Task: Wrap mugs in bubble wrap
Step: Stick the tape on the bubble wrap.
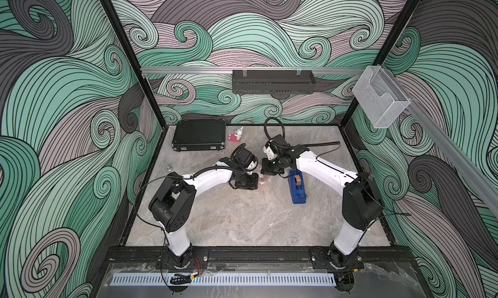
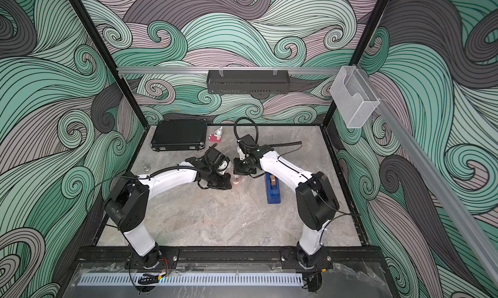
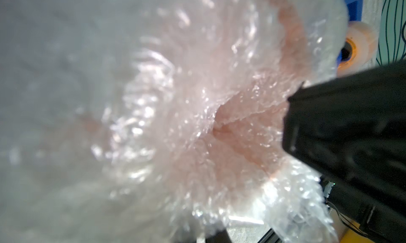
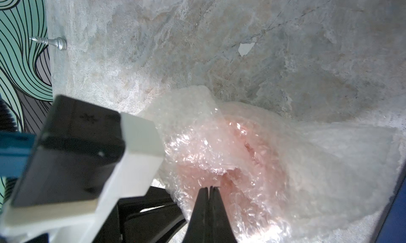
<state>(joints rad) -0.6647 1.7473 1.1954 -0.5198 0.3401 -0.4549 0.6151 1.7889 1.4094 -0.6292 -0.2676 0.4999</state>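
Note:
The mug [image 4: 241, 156] shows only as a pink glow through the bubble wrap [image 4: 219, 129] bundled round it, lying mid-table between both arms. In both top views it is a faint pink patch [image 1: 262, 179] [image 2: 237, 179]. My right gripper [image 4: 211, 188] is shut, pinching a fold of wrap at its tips. My left gripper [image 1: 256, 181] presses in from the opposite side. In the left wrist view the bubble wrap [image 3: 197, 99] fills the picture and hides the jaws, and the mug [image 3: 241, 121] tints it pink. The right gripper [image 3: 351, 132] is the black shape there.
A blue tape dispenser [image 1: 297, 187] lies right beside the bundle, under the right arm. At the back stand a black case [image 1: 199, 139] and a small red-and-white figurine [image 1: 237, 136]. A small silver knob [image 1: 169, 167] sits near the left wall.

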